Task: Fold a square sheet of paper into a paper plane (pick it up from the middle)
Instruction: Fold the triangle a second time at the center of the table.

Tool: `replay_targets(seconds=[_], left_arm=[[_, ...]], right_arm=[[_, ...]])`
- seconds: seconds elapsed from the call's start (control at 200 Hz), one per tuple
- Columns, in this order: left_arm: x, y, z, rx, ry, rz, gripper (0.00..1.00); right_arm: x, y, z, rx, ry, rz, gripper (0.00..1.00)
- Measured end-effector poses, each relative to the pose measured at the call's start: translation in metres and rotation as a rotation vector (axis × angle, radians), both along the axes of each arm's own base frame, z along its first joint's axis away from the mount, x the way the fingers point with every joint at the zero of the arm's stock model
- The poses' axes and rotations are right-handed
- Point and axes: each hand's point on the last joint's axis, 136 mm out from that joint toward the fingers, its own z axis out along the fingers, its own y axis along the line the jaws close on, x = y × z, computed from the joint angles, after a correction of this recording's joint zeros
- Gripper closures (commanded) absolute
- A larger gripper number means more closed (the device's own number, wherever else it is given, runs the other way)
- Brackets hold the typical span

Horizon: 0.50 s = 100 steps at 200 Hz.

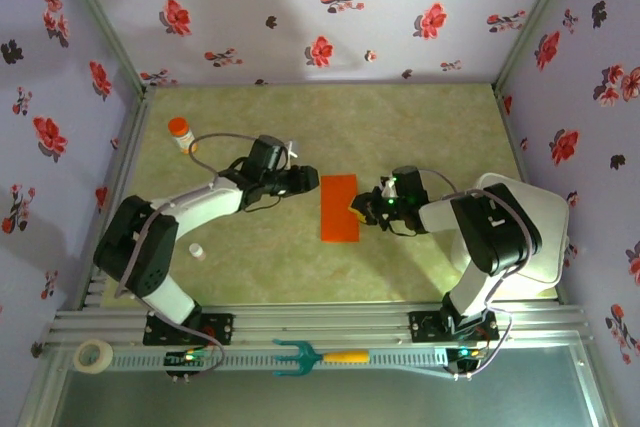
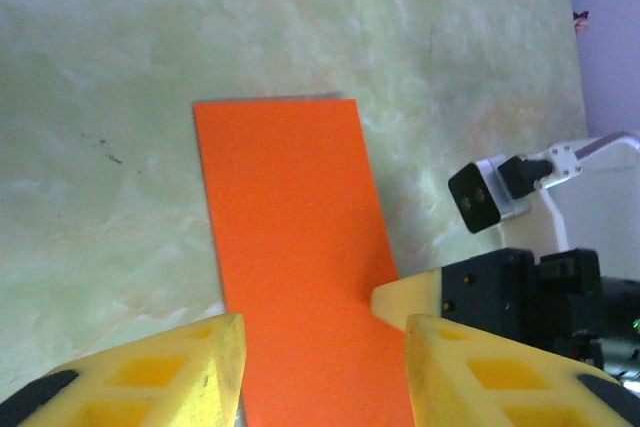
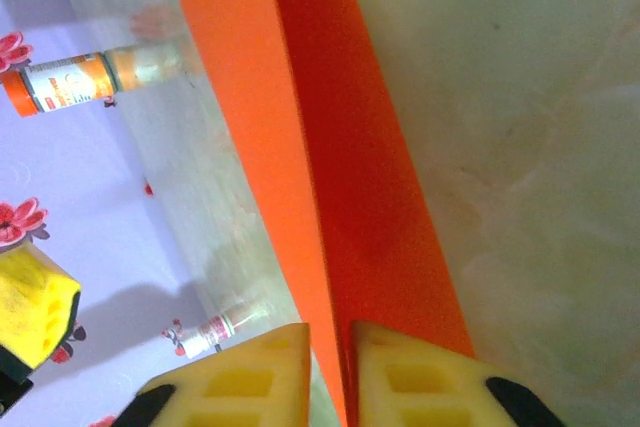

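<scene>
Orange-capped bottle (image 1: 182, 133) label too blurred to read. Square sheet of paper (image 1: 339, 208), folded to rectangle, lay mid-table (image 1: 430, 127). Right gripper (image 3: 330, 347) pinched its edge, jaws nearly closed. Left gripper (image 2: 325, 347) hovered parted near opposite edge, gripping nothing. Small white bottle (image 1: 197, 251) beside left arm.

I had both arms bent inward, wrists low — left gripper (image 1: 305, 180) with jaws apart, right gripper (image 1: 358, 209) pinched on the sheet (image 1: 338, 199) edge.
</scene>
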Motion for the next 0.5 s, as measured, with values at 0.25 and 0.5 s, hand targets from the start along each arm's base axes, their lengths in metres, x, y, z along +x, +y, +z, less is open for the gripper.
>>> replay_targets(seconds=[0.25,0.5], left_arm=[[-0.04,-0.03,0.001,0.045,-0.159,-0.172,0.52],[-0.1,-0.064,-0.017,0.142,-0.392,-0.41,0.5]], right_arm=[[0.002,0.001,0.001,-0.044,-0.01,0.051,0.82],[0.002,0.001,0.004,-0.046,-0.018,0.082,0.82]])
